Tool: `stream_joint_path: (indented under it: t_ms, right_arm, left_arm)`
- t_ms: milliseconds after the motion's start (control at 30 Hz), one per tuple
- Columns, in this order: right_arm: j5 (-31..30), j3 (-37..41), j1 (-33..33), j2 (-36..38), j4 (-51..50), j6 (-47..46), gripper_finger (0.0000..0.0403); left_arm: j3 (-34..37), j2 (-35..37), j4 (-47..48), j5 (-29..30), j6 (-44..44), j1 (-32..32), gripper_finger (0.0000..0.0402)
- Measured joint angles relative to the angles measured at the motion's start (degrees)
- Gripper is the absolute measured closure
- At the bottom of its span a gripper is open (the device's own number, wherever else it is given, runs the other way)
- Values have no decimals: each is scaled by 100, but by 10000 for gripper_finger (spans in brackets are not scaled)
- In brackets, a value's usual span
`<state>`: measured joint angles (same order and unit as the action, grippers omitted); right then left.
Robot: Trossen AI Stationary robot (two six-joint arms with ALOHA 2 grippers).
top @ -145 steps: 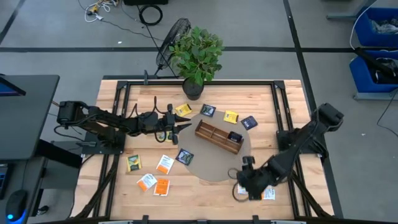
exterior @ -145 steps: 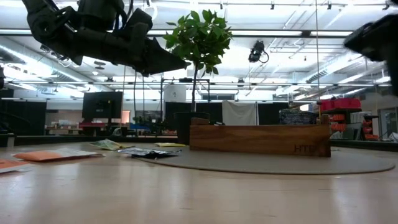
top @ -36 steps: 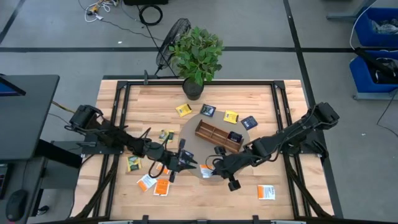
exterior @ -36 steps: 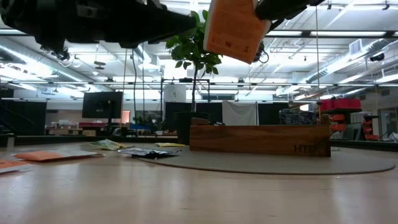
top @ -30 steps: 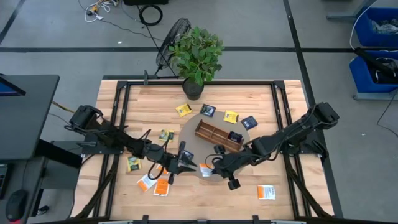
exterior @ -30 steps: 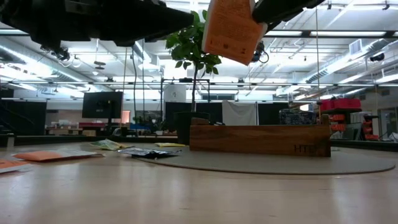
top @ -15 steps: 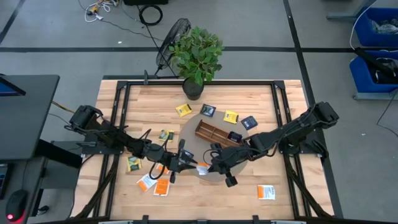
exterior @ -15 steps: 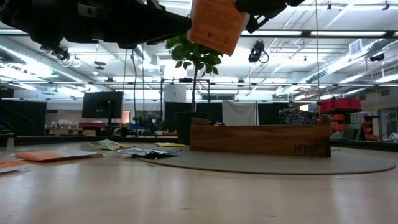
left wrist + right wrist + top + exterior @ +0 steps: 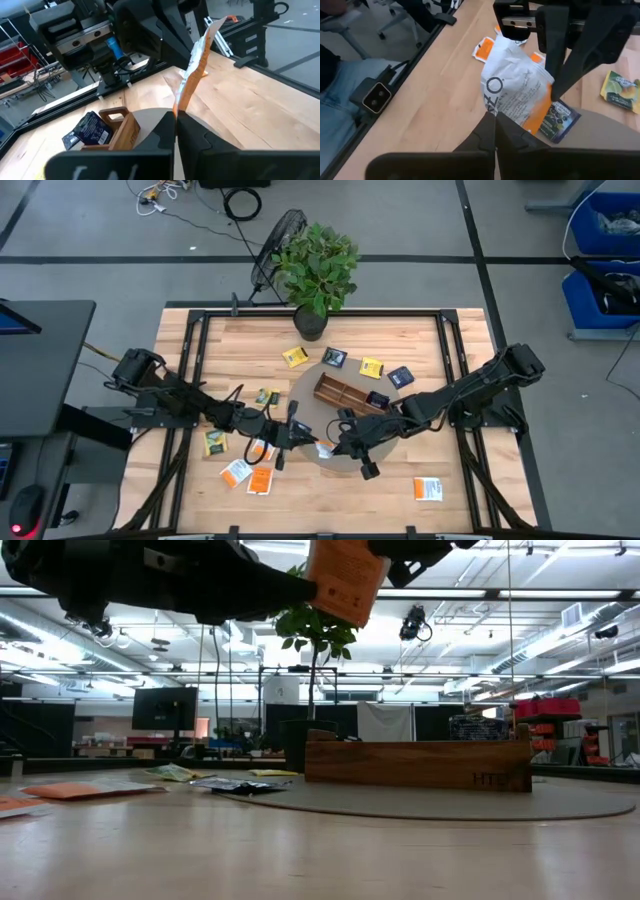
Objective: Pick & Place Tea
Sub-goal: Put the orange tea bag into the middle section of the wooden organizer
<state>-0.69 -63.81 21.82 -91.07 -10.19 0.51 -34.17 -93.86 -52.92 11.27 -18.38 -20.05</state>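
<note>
Mid-handover: left gripper [image 9: 303, 439] and right gripper [image 9: 335, 445] both clenched on one packet [image 9: 345, 578]; box [image 9: 352, 400] nearly empty, packets scattered.

left fingers [image 9: 175, 131] now clamped on tea packet [image 9: 196, 65]

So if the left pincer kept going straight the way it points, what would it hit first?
The right pincer. The left pincer faces it closely, both shut on the same white-and-orange tea packet above the table, so there's hardly any free way between them.
</note>
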Motion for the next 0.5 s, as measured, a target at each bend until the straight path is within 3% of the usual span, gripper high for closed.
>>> stream_joint_path:
  t_ms: [200, 500]
  right_arm:
    - [-102, -4, 12, 0, -420, 94, 367]
    - [-959, -4, 57, 24, -1526, -594, 313]
  left_arm:
    - [2, 0, 62, 13, 55, -4, 397]
    - [2, 0, 58, 133, 645, 87, 398]
